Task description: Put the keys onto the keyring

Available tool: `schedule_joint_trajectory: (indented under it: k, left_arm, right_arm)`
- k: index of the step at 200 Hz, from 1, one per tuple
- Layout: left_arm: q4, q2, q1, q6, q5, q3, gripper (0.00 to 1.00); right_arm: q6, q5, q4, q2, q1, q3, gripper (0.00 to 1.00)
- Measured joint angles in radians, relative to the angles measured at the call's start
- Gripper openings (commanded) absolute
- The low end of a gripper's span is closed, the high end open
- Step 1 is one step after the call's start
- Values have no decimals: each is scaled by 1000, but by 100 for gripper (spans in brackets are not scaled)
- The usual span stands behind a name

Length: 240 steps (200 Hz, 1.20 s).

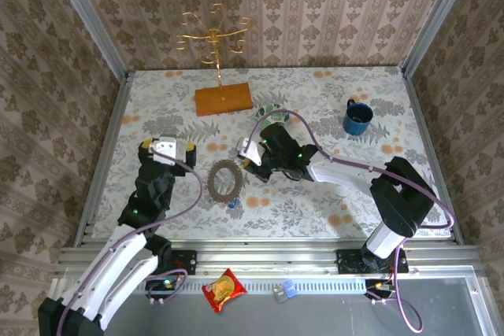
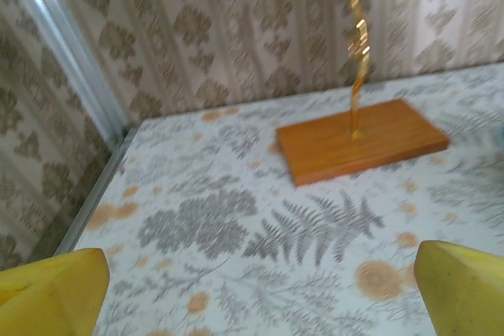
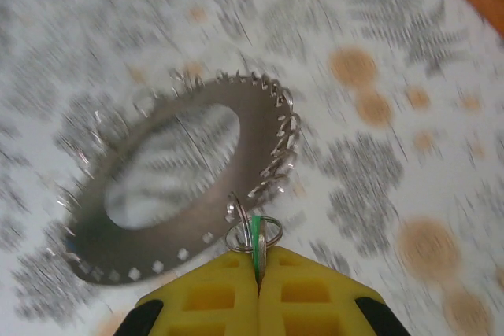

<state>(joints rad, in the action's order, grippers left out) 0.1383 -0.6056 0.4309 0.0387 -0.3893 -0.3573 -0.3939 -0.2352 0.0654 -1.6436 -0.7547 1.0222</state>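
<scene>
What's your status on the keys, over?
Left gripper open, holding nothing. Right gripper shut on green key, at rim of keyring. Blue key hanging on rim of keyring. Nothing between green key and keyring.

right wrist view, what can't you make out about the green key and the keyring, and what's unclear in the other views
- green key: only a green sliver shows in the right wrist view; the shut right hand hides the rest.
- small loop on that key against the keyring: motion blur, cannot tell if it is hooked on.
- blue key: too small in the top view.
- gold stand: top cut off by the left wrist frame edge.
</scene>
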Motion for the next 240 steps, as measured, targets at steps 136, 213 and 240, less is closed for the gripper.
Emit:
schedule_joint_trajectory:
  k: [136, 213, 240]
  left_arm:
    - [103, -293, -220, -19, 48, 0, 100]
    - [223, -420, -272, 4, 74, 27, 100]
    - [303, -517, -307, 6, 115, 32, 100]
  right_arm:
    - [-362, 467, 262, -18, 94, -128, 40]
    - [-32, 377, 21, 336, 404, -277, 49]
    - [119, 357, -244, 367, 556, -467, 51]
